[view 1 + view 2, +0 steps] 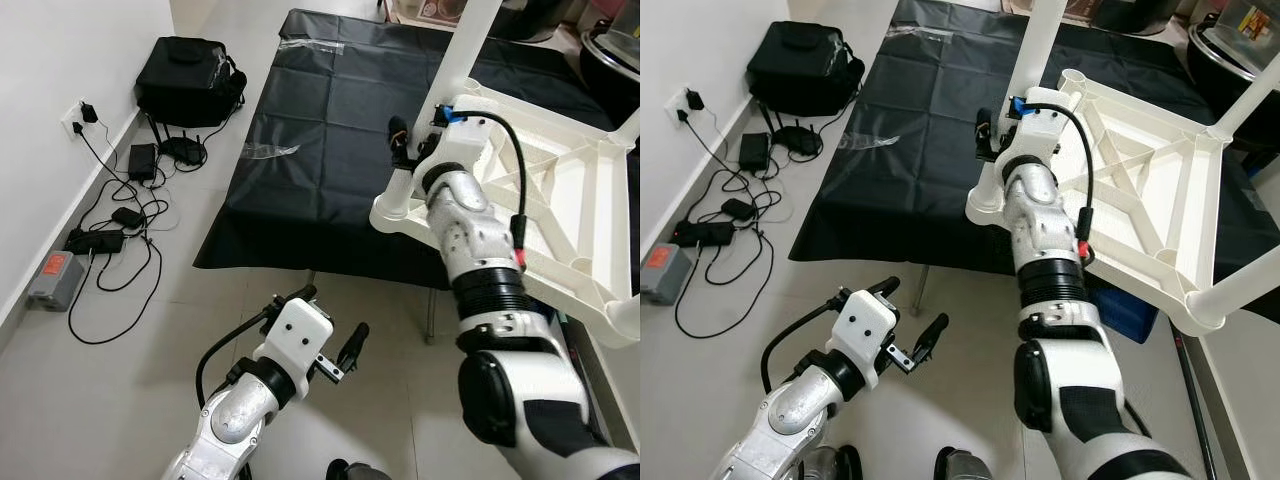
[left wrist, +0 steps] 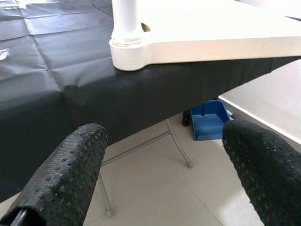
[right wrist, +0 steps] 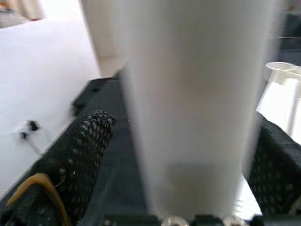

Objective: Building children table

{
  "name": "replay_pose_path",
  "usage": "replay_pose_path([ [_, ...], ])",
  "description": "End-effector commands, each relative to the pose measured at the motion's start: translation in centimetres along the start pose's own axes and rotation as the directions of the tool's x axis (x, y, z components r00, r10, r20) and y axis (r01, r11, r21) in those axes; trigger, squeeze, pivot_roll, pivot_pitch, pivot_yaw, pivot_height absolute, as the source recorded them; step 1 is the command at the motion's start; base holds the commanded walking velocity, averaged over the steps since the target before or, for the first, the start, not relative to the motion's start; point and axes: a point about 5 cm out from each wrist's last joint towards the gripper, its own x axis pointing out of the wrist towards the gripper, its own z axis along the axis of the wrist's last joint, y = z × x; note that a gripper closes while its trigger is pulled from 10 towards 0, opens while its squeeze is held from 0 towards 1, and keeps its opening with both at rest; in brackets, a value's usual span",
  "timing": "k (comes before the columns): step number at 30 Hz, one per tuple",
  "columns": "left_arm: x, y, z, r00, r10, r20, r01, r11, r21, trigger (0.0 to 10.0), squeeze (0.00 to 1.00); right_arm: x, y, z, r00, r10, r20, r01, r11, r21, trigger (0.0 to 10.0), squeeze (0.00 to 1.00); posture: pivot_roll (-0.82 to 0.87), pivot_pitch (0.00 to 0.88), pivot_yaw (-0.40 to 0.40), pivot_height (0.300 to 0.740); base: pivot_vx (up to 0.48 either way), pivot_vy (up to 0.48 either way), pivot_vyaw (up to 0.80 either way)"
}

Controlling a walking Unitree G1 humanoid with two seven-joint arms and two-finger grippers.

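Note:
A white plastic children's table [image 1: 560, 200] lies upside down on a black-covered table [image 1: 300, 150], its ribbed underside facing up. A white table leg [image 1: 465, 40] stands up from its near left corner [image 1: 985, 205]. My right gripper [image 1: 998, 125] is open around this leg just above the corner socket; in the right wrist view the leg [image 3: 188, 94] sits between both black fingers [image 3: 80, 155]. Two more legs [image 1: 1250, 90] stick out at the right side. My left gripper [image 1: 330, 318] hangs open at about the height of the table top, in front of the black table.
A black bag [image 1: 185, 75], chargers and tangled cables [image 1: 110, 220] lie on the floor by the left wall. A blue bin [image 2: 207, 120] stands under the black table beside its thin metal legs [image 1: 430, 315]. A dark pot [image 1: 610, 50] sits at the far right.

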Motion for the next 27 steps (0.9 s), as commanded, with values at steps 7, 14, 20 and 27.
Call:
replay_pose_path([
  [7,-0.1,-0.5,-0.1,1.000,-0.016,-0.001,0.016,1.000,-0.001,10.0,0.00,-1.7,1.5,0.7,0.832,0.553,0.034,-0.554,0.830,0.067,10.0,1.00,0.12,0.138,-0.107,0.740,0.000,0.000,0.00],
  [14,-0.2,-0.5,-0.2,1.000,-0.020,-0.004,0.020,1.000,0.001,10.0,0.00,-3.2,3.0,-0.3,0.683,0.729,-0.036,-0.727,0.684,0.061,10.0,1.00,0.12,0.131,-0.103,0.740,0.000,0.000,0.00],
  [20,-0.2,-0.5,-0.2,1.000,-0.021,-0.006,0.021,1.000,0.000,10.0,0.00,-3.1,2.9,-0.7,0.683,0.727,-0.072,-0.728,0.686,0.017,10.0,0.21,0.12,0.132,-0.107,0.740,0.000,0.000,0.00],
  [27,-0.2,-0.5,-0.2,1.000,-0.019,-0.006,0.019,1.000,0.000,10.0,0.00,-2.4,2.9,0.0,0.717,0.693,-0.074,-0.697,0.717,-0.032,10.0,0.00,0.12,0.140,-0.108,0.740,0.000,0.000,0.00],
])
